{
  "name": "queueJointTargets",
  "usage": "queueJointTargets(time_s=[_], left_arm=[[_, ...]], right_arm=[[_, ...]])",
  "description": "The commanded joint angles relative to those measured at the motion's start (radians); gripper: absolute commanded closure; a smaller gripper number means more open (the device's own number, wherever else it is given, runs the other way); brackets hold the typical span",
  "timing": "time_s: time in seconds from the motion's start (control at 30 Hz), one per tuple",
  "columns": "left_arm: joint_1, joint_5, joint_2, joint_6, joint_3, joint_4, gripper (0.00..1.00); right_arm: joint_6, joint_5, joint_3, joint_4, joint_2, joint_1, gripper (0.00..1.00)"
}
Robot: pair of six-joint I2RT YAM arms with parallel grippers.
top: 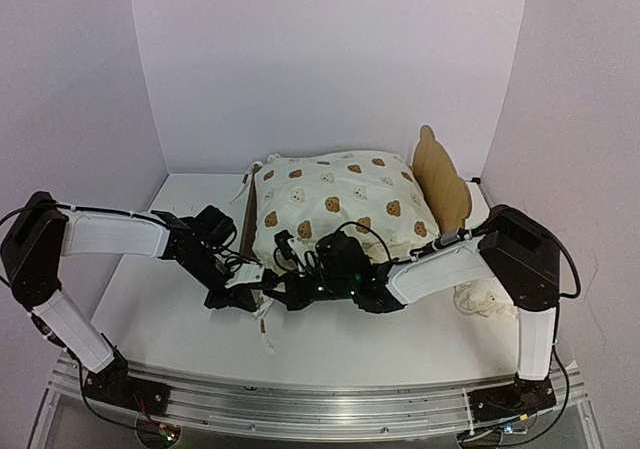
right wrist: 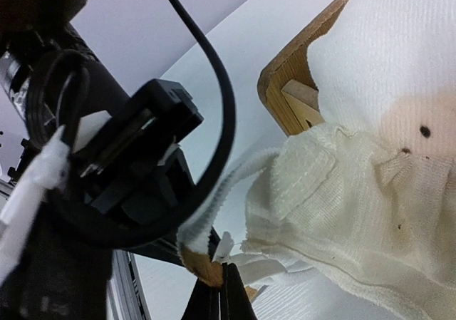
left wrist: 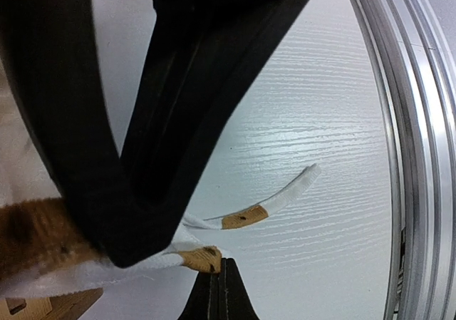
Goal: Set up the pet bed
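Two arms: I see both reaching in from the sides and meeting at the cushion's near-left corner, wrists close together.
Left gripper (left wrist: 221, 283): closed, fingers pressed flat together. A tan tie tip (left wrist: 203, 258) lies right at the fingertips, and I cannot tell whether it is pinched.
Right gripper (right wrist: 221, 286): closed too. Another tan tie tip (right wrist: 201, 266) sits against its fingertips, and I cannot tell if it is caught between them.
Bed (top: 441, 177): stands toward the back of the table, right of centre, under the cushion. From above I see the eared headboard at its right end and a brown side panel at its left end. The right wrist view shows one plywood corner (right wrist: 283, 85) poking out beside the cloth.
Cushion (top: 340, 194): cream with a bear print, puffed up, lying on the bed and hiding its base.
Strap (left wrist: 281, 193): white with a tan end, loose, curving over the table just beside the left gripper.
Second strap (top: 265, 337): trails from the cushion's near-left corner toward the near edge.
Pillow (top: 488, 299): small and cream, on the table right of the bed, partly behind the right arm.
Table (top: 380, 341): white, wood-grained.
Rail (top: 330, 401): metal, along the near edge by the arm bases.
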Motion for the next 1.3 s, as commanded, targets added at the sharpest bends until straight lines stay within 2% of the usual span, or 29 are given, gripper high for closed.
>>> queueJointTargets(time_s=[0.0, 0.13, 0.33, 0.57, 0.67, 0.87, 0.97, 1.1, 1.27], left_arm=[[-0.004, -0.023, 0.034, -0.044, 0.048, 0.044, 1.00], [-0.004, -0.049, 0.045, -0.050, 0.064, 0.077, 1.00], [-0.004, -0.105, 0.046, -0.011, 0.070, 0.112, 1.00], [-0.012, -0.119, 0.066, 0.052, 0.060, 0.188, 1.00], [-0.019, -0.128, 0.074, 0.078, 0.048, 0.216, 1.00], [-0.032, -0.135, 0.069, 0.136, 0.028, 0.236, 1.00], [-0.041, -0.116, 0.065, 0.137, 0.033, 0.230, 1.00], [-0.045, -0.109, 0.063, 0.130, 0.037, 0.226, 1.00], [-0.046, -0.109, 0.062, 0.128, 0.034, 0.214, 1.00]], right_arm=[[-0.009, -0.039, -0.023, -0.006, -0.074, -0.004, 1.00], [-0.001, -0.066, -0.013, -0.012, -0.069, -0.004, 1.00], [0.003, -0.082, 0.003, -0.037, -0.050, -0.005, 0.94], [-0.041, -0.028, 0.001, -0.142, -0.090, -0.004, 0.73], [-0.064, -0.009, -0.019, -0.209, -0.137, -0.005, 0.69], [-0.040, 0.045, -0.054, -0.219, -0.207, -0.028, 0.74], [-0.011, 0.055, -0.003, -0.217, -0.172, -0.029, 0.76], [0.039, 0.119, 0.017, -0.197, -0.127, -0.029, 0.82], [0.055, 0.169, 0.022, -0.109, -0.093, -0.031, 0.86]])
